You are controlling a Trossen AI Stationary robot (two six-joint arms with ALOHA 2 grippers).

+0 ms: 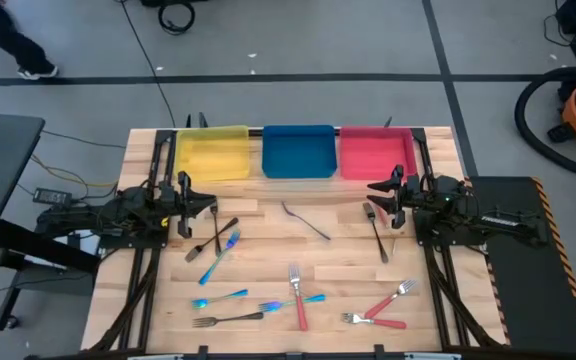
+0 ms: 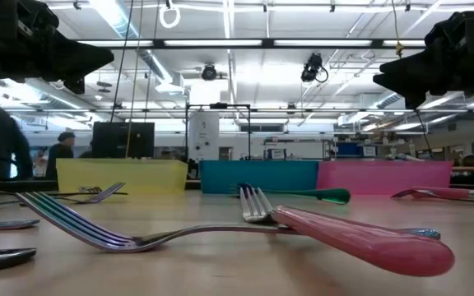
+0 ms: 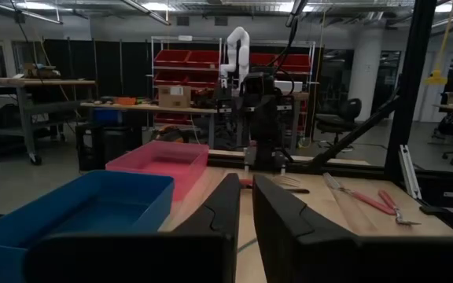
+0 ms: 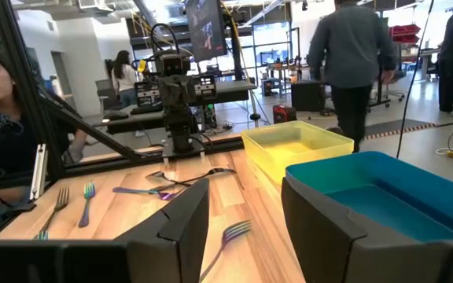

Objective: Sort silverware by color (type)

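Observation:
The silverware lies scattered flat on the wooden table: dark forks (image 1: 200, 243), (image 1: 376, 232), (image 1: 226, 319) and a dark utensil (image 1: 308, 222), iridescent blue pieces (image 1: 220, 258), (image 1: 218, 298), and red-handled forks (image 1: 298, 305), (image 1: 388, 300), (image 1: 373, 320). In the low view, a red-handled fork (image 2: 360, 234) rests across an iridescent fork (image 2: 81, 226). My left gripper (image 1: 206, 204) (image 3: 246, 196) hovers level at the table's left, its fingers a narrow slit apart and holding nothing. At the table's right, my right gripper (image 1: 373, 190) (image 4: 246, 212) hovers partly open and holds nothing.
A yellow tray (image 1: 211, 155), a blue tray (image 1: 298, 150) and a red tray (image 1: 376, 152) stand side by side along the table's far edge. Free wood lies between the two arms, in front of the trays. People show in the room beyond the table.

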